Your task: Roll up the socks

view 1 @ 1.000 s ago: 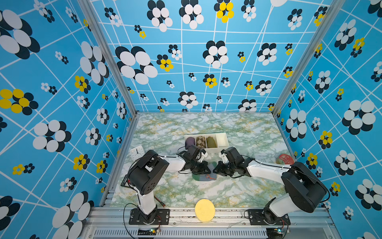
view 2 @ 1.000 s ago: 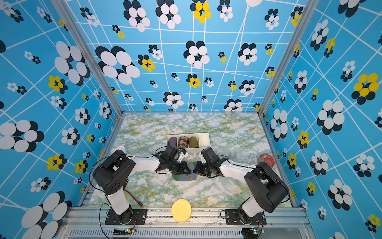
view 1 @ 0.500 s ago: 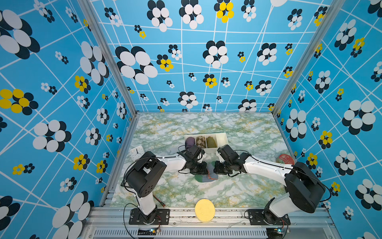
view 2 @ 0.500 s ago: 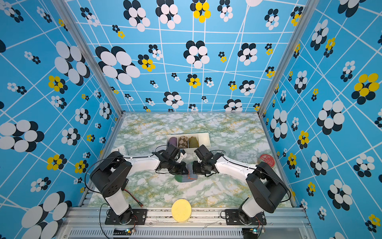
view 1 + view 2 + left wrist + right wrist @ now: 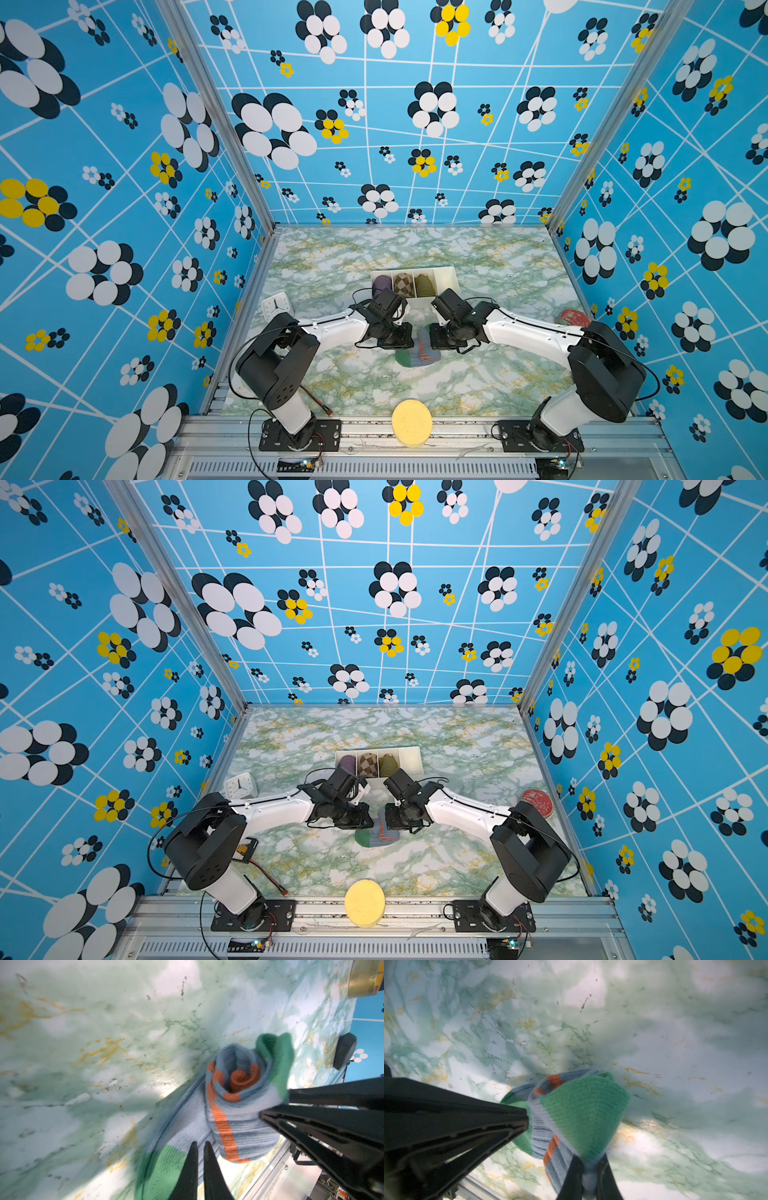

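Marbled tabletop (image 5: pixel 478 266) carries the socks (image 5: pixel 419 353), partly rolled, near its middle. I see the right end effector (image 5: pixel 588 1180) clamped on the roll's outer layer, presumably to stop unwinding. The left end effector (image 5: pixel 200 1159) stands nearly closed at the loose tail; I cannot confirm a grip.

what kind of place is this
Probably a robot test booth rather than a home: two robot arms mounted on a metal rail, patterned walls boxing in a marble-look table.
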`<move>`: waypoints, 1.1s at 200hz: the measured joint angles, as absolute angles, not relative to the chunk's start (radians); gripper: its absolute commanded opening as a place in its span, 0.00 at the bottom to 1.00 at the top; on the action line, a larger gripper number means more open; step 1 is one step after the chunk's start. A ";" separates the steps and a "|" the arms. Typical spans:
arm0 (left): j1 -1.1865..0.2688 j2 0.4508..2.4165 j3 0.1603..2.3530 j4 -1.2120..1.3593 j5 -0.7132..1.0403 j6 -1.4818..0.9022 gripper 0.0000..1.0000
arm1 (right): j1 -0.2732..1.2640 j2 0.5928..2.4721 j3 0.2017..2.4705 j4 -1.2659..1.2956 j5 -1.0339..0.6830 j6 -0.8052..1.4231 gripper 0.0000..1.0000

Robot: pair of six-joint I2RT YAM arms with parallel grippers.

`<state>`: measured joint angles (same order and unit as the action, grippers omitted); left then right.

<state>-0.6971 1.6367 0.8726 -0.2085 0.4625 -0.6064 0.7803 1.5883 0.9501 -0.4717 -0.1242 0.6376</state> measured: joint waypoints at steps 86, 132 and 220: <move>-0.771 1.616 0.873 -0.120 0.470 -0.684 0.11 | 0.810 1.612 0.994 -0.521 -0.094 0.616 0.00; -0.802 1.663 0.873 -0.101 0.487 -0.699 0.10 | 0.810 1.618 0.996 -0.521 -0.091 0.616 0.00; -0.805 1.735 0.839 -0.035 0.508 -0.711 0.10 | 0.810 1.621 0.996 -0.519 -0.103 0.616 0.10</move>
